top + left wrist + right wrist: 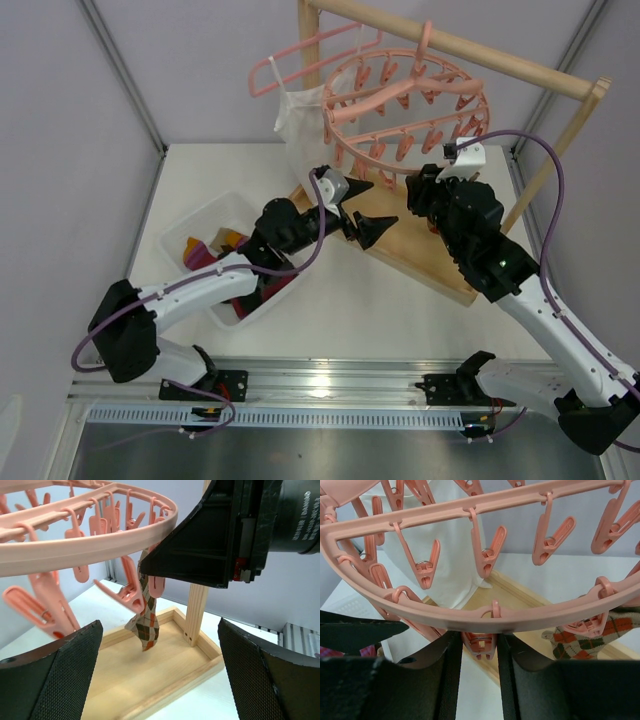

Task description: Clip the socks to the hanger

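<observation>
- Round pink plastic drying hanger (75,550) hangs by its hook from the rail of a light wooden rack (500,55), toward the far right corner of the white tabletop (360,310). Hung this high, its clips dangle free and both arms can reach them from below.
- Tan argyle sock with red diamonds (146,625) hangs from one clip on the outer ring, toe down over the rack's base tray and touching nothing below. It reads as clipped, but the bite itself is hard to see.
- Left gripper (378,203): jaws wide, holding nothing, just below the ring and facing the hung sock.
- Right gripper (479,637): jaws narrow, pinched on a pink clip (481,651) at the near rim. This is not the sock's clip, which sits further along the same rim. Probably it is squeezing the clip's mouth open for another sock.
- Other socks (200,255), with maroon and orange bits showing, lie in a clear plastic bin (195,215) at the left edge of the tabletop, beside the left arm. That arm looks like the fetcher.
- White camisole (295,125) hangs on a thin pink coat hanger (258,78) at the rail's left end. It is not part of the job.
- Progress: one sock up, the binful to go. Likely next step is the left arm going to the bin.
</observation>
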Robot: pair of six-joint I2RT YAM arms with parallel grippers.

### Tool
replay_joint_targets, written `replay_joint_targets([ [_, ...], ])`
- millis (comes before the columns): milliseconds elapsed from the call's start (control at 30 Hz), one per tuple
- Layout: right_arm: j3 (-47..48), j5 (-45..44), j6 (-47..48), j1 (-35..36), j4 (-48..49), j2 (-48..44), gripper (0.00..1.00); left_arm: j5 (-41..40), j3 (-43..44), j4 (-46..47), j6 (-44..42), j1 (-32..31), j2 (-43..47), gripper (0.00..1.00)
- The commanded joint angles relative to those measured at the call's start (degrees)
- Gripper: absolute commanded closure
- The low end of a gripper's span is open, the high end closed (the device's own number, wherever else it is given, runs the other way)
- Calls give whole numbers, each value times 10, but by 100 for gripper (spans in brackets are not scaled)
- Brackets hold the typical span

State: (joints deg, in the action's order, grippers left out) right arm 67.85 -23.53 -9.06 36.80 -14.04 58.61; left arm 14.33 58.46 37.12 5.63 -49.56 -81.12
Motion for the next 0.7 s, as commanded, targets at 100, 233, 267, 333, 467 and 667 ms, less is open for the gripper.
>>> replay_joint_targets([
  [100, 11, -22, -32, 3, 10, -7, 100, -54, -12, -98, 34, -4, 84, 0],
  [233, -4, -17, -35, 2, 12, -10, 100, -92, -15, -221, 82, -4, 154, 1],
  [267, -5, -16, -35, 3, 14, -11, 100, -131, -16, -247, 94, -4, 168, 0],
  [333, -9, -16, -35, 3, 10, -12, 100, -187, -24, -324, 128, -4, 193, 0],
  [467, -17, -14, -34, 2, 14, -22, 100, -288, -52, -461, 169, 18, 265, 1],
  [667, -30, -3, -39, 1, 18, -32, 100, -259, -105, -596, 255, 171, 309, 0],
])
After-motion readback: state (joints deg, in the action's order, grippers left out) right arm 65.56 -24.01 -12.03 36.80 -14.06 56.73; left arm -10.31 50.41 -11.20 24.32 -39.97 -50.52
